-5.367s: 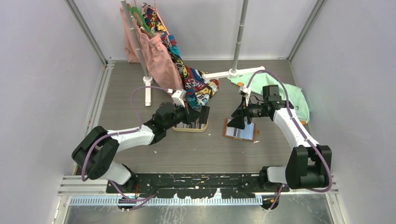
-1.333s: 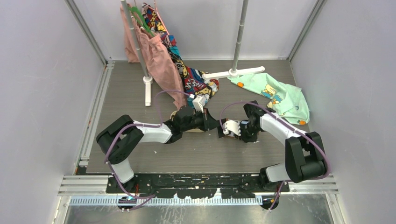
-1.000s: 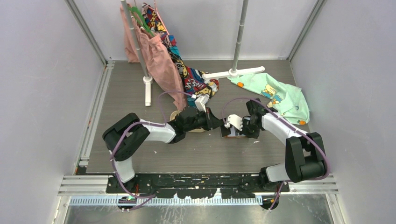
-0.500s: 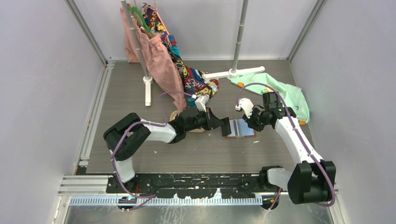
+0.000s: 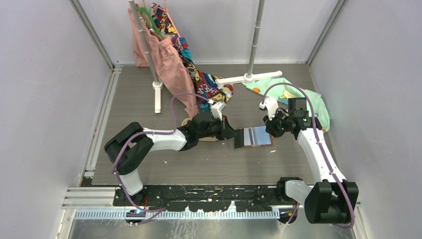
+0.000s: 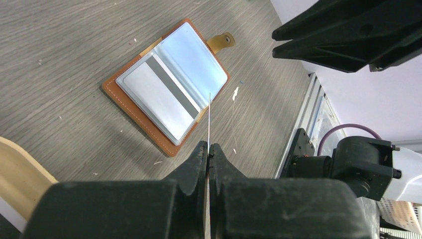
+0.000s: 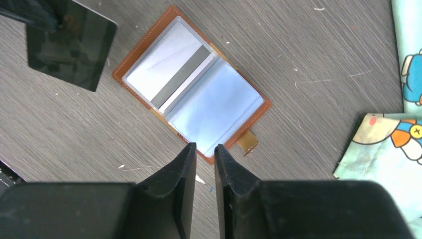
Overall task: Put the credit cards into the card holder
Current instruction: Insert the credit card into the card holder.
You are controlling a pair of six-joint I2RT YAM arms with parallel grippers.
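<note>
Lying open on the table (image 5: 149,99), the card holder (image 7: 191,107) has one sleeve (image 7: 219,107) apparently free. The left gripper (image 6: 208,154) pinches a dark credit card (image 7: 69,47) just beside it; the right gripper (image 7: 204,149) hovers empty, slightly parted. Insertion seems in hand: the card's edge must meet that sleeve's mouth.

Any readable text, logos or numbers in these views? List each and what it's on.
Little legible text in any view.
Card holder: no brand stamp visible.
Striped card in its sleeve: white with a grey stripe, no digits.
Black card in left claw: plain dark face, only glare.
Comic-print cloth: large cartoon lettering, only partly readable.
Green cloth: cartoon figures only.
</note>
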